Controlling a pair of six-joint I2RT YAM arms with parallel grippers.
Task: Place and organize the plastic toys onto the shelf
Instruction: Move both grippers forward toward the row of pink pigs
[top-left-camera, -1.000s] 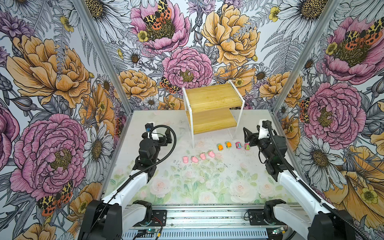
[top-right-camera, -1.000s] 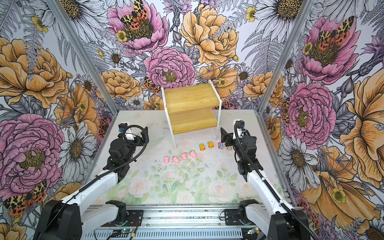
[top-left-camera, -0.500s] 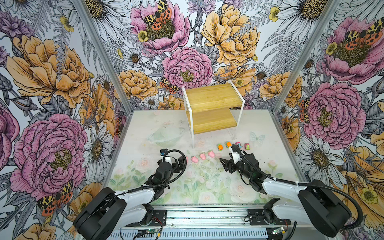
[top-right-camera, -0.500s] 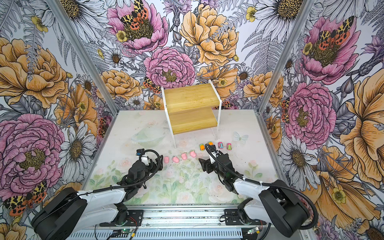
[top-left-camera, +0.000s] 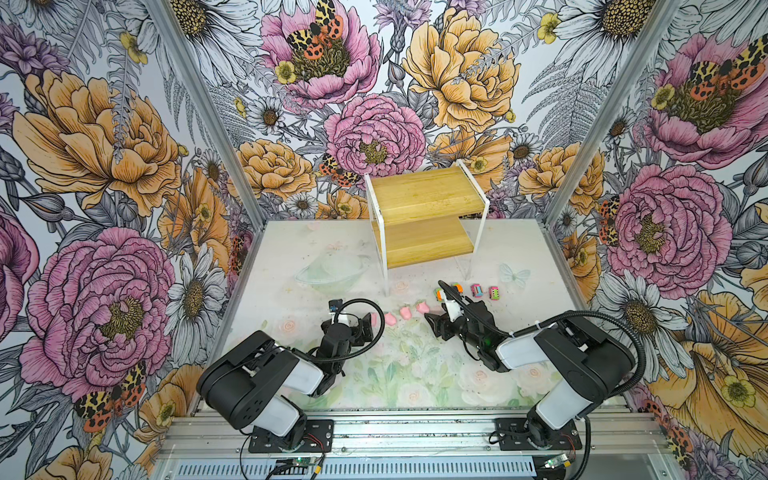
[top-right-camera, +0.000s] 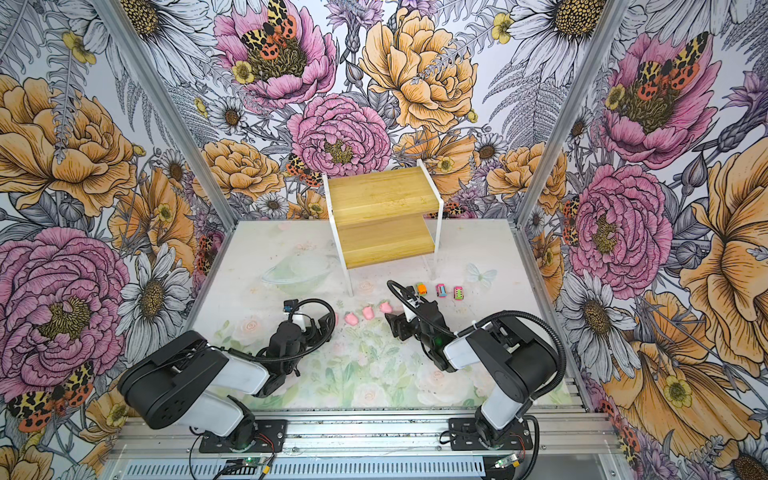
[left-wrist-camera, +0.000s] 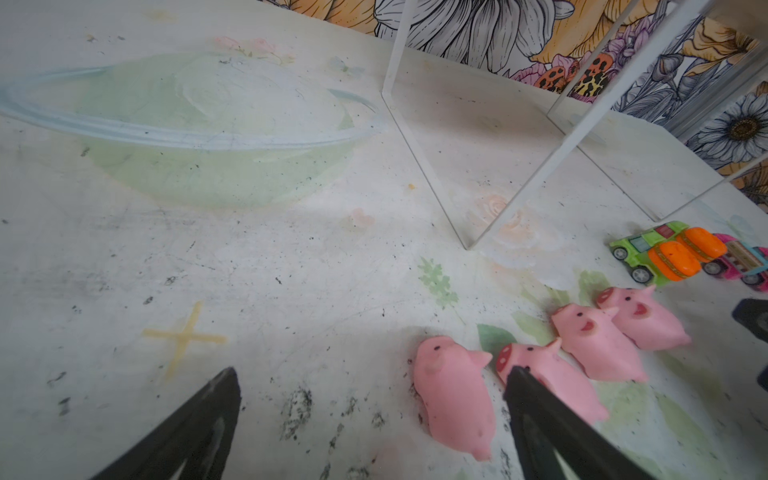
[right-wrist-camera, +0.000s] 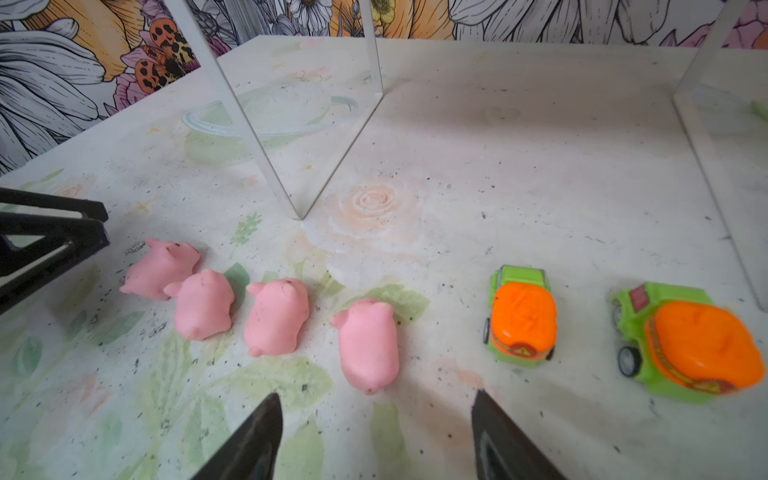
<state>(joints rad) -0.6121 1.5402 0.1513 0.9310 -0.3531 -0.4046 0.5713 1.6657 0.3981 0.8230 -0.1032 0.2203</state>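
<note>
Several pink pig toys (right-wrist-camera: 276, 316) lie in a row on the mat in front of the shelf (top-left-camera: 424, 208), a two-tier bamboo rack on white legs. To their right stand two orange-and-green cars (right-wrist-camera: 521, 320) and two pink cars (top-left-camera: 476, 290). My left gripper (left-wrist-camera: 372, 370) is open, low over the mat, and the leftmost pig (left-wrist-camera: 453, 399) lies between its fingers, close to one of them. My right gripper (right-wrist-camera: 374, 395) is open just short of the rightmost pig (right-wrist-camera: 368, 345). In both top views the left gripper (top-left-camera: 365, 328) hides the row's left end. Both shelf boards are bare.
The shelf's thin white legs (left-wrist-camera: 428, 166) stand just behind the toys. A ringed planet is printed on the mat (top-left-camera: 332, 270) to the left of the shelf. Flowered walls close in three sides, and a metal rail (top-left-camera: 415, 424) runs along the front.
Both arms have come down from a raised pose beside the shelf to the mat. The grippers now point at the two ends of the pig row.
</note>
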